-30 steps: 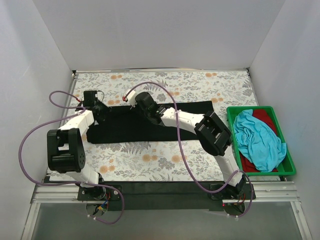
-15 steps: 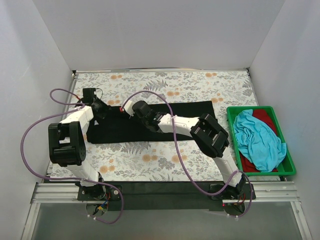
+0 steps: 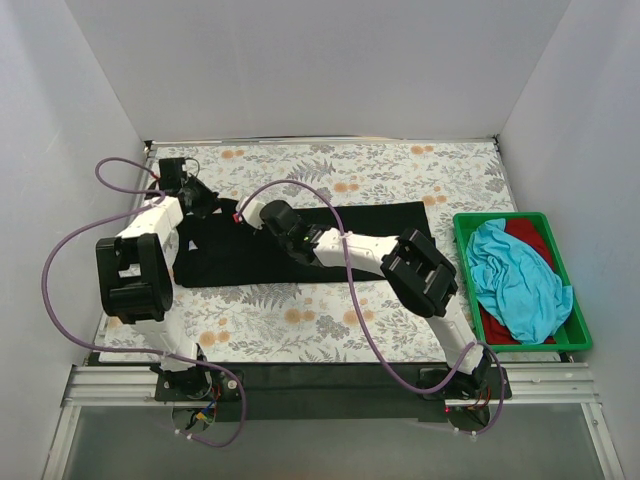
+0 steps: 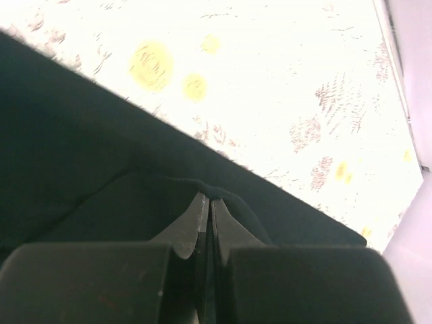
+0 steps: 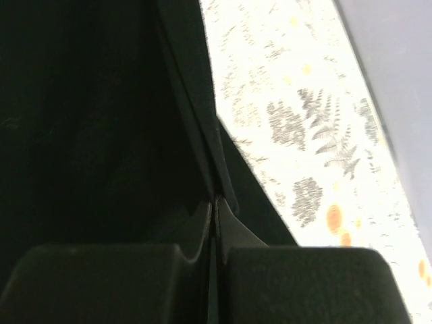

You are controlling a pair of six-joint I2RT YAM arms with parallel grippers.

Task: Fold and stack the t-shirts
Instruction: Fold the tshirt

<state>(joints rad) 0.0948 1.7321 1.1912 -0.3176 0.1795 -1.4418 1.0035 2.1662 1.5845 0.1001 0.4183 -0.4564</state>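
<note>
The black t-shirt (image 3: 380,225) lies in a long folded band across the middle of the floral table. My left gripper (image 3: 208,204) is shut on a fold of its far left edge; the left wrist view shows the closed tips (image 4: 207,200) pinching black cloth (image 4: 81,155). My right gripper (image 3: 244,212) is shut on the same far edge a little to the right; in the right wrist view its closed tips (image 5: 214,201) hold a black hem (image 5: 88,135). The turquoise t-shirt (image 3: 515,280) and the red t-shirt (image 3: 530,232) lie crumpled in the tray.
A green plastic tray (image 3: 495,217) stands at the right edge of the table. White walls close in the table on the left, back and right. Purple cables loop over both arms. Floral tabletop (image 3: 330,165) shows behind the shirt.
Both grippers are still at the shirt's far edge with cloth in them. The left gripper has gone toward the back, and the shirt's left end has shifted.
</note>
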